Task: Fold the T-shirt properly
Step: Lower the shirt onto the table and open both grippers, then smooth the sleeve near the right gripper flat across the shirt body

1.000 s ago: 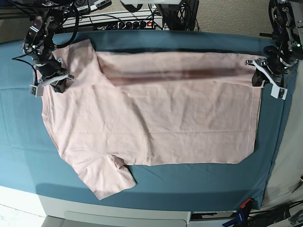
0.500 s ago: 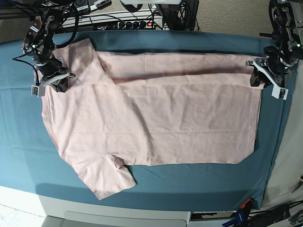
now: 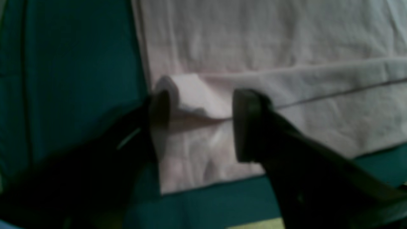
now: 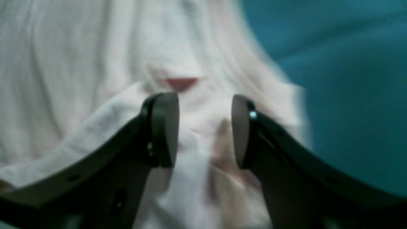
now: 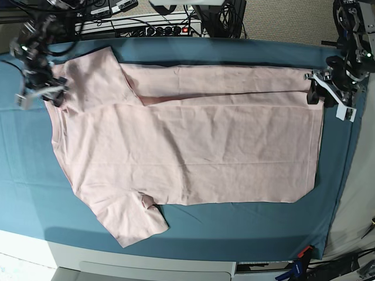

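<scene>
T-shirt (image 5: 193,146) is laid flat with its upper edge folded down, both grippers (image 3: 197,124) (image 4: 205,130) are seen open, so regrasping is probably needed next.

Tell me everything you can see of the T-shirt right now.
The T-shirt is pale pink, soft cotton-like cloth, lightly creased, with no print showing. It lies flat on the teal table cloth, hem toward the left arm's side, sleeves toward the right arm's side. Its far long edge is folded over in a narrow band along the body. The near sleeve juts out, its edge slightly curled. Both end effectors sit open at the band's two ends.
</scene>
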You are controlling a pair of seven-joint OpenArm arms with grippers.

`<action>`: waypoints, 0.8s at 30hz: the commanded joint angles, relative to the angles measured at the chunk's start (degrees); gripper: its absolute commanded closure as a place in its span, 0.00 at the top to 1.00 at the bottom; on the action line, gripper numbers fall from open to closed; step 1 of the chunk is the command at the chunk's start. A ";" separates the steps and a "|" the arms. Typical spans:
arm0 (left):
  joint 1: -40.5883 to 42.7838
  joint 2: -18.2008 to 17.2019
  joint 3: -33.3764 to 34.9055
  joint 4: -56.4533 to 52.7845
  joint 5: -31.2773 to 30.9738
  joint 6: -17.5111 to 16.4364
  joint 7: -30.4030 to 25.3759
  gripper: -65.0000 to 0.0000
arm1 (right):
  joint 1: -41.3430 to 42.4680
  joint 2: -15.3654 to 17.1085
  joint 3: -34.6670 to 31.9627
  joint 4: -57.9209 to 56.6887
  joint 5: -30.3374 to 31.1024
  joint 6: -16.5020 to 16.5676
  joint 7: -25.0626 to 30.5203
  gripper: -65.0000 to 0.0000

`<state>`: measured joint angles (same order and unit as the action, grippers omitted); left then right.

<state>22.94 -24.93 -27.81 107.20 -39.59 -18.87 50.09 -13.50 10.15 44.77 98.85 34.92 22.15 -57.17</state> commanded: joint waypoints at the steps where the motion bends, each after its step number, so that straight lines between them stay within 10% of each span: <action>1: 0.35 -0.96 -0.50 1.14 -0.68 -0.22 -0.42 0.50 | 0.04 1.03 2.71 1.03 1.95 0.31 -0.04 0.42; 24: 11.56 -0.76 -0.48 12.28 -5.51 -6.69 2.89 0.50 | -16.11 3.41 10.82 1.05 30.10 14.47 -16.11 0.42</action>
<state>34.37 -24.93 -27.86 118.45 -44.23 -25.34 53.80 -29.54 12.69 55.11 99.02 63.61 36.23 -74.56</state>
